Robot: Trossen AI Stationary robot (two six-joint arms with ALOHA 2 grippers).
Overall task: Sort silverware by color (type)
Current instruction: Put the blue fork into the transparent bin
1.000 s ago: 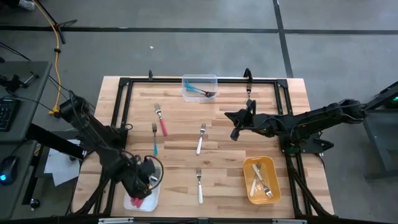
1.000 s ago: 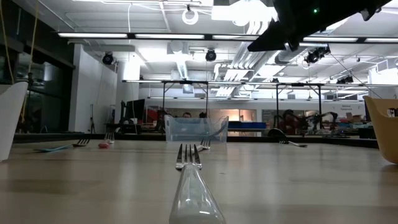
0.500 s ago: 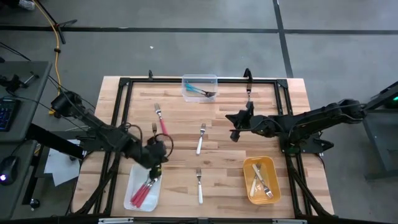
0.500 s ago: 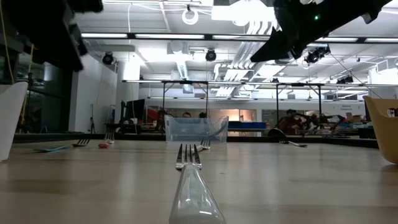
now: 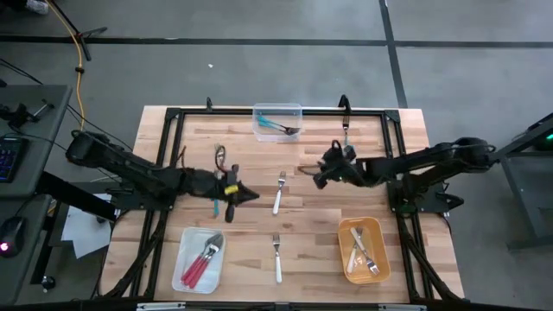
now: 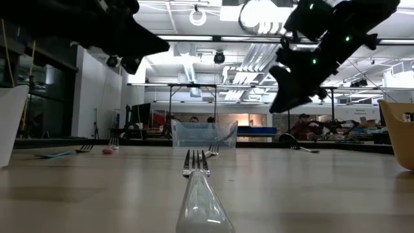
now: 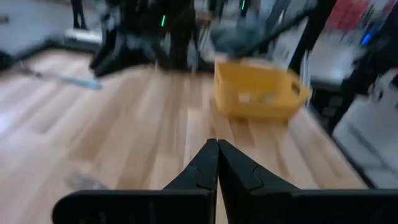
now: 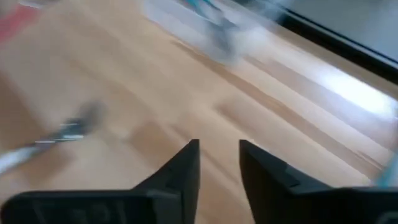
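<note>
We found the left gripper [image 5: 244, 193] with its fingers pressed together on nothing, hanging over the table's mid-left, pointed toward the centre. The right gripper [image 5: 318, 175] stood with a narrow gap between its fingers [image 8: 186, 163], also empty, above the boards right of centre.

Between the two lay a white-handled fork [image 5: 278, 191], its long axis running nearly front to back, tines toward the far edge. We judged it nearer to the left gripper, lying toward the left arm's side of the right one. The partly spread right jaws looked the readier for it, and the yellow bin [image 5: 374, 265] holding white-handled forks sits on that side.

A second white fork [image 5: 276, 257] lay nearer the front edge, same orientation. Close by the left gripper we noted a teal-handled fork [image 5: 215, 204], mostly hidden under the arm, and a pink-handled fork [image 5: 226, 173] beyond it. Pink forks filled the white tray [image 5: 185, 280]; teal ones the clear bin [image 5: 263, 113].
</note>
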